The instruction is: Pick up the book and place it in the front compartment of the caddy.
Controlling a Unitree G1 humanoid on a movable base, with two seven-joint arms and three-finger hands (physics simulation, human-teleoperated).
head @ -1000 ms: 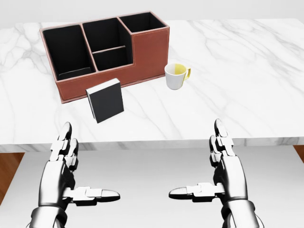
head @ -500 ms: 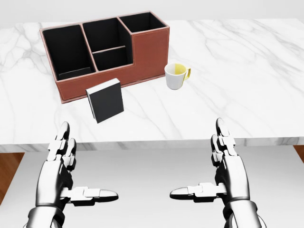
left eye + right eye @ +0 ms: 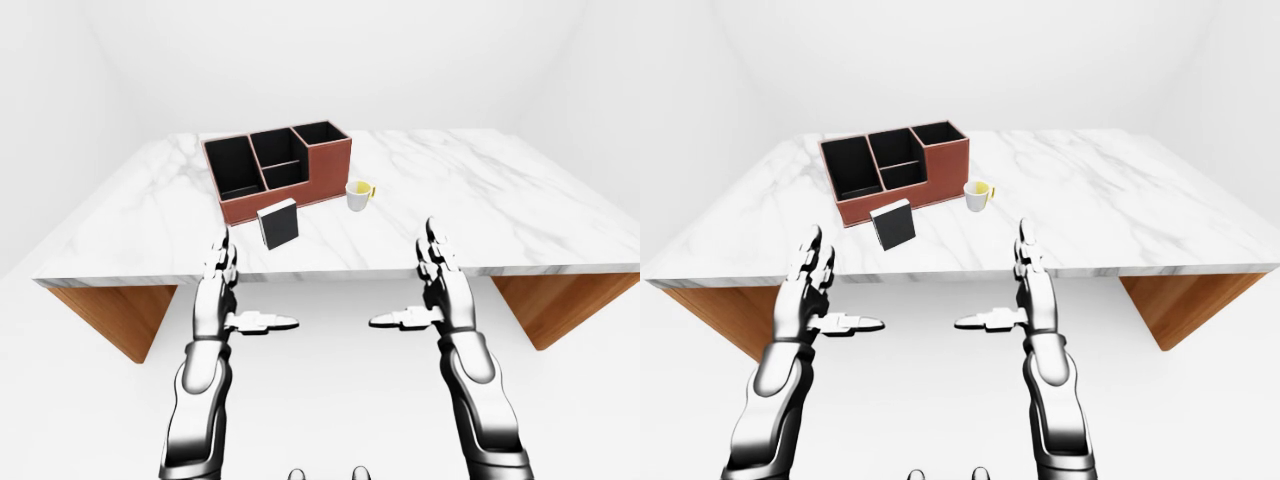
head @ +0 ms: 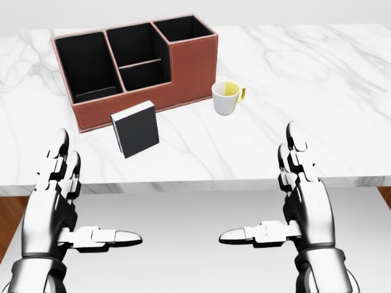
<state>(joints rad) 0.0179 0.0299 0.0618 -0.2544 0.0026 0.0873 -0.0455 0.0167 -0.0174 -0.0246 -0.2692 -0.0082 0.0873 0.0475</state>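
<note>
Black book point(image 4: 135, 129) upright, tilted, on marble table; brown 4-compartment caddy point(image 4: 183, 67) just above, apart.

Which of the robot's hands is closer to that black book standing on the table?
Left. In the head view the left hand sits just below-left of the book, while the right hand is far off to its lower right. Neither touches it.

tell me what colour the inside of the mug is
Yellow inside the white mug, clearest in the head view.

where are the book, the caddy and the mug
book point(image 4: 137, 131), head view, on its dark cover
caddy point(image 4: 194, 67), head view, on its brown outer wall
mug point(image 4: 223, 102), head view, on its white side
</note>
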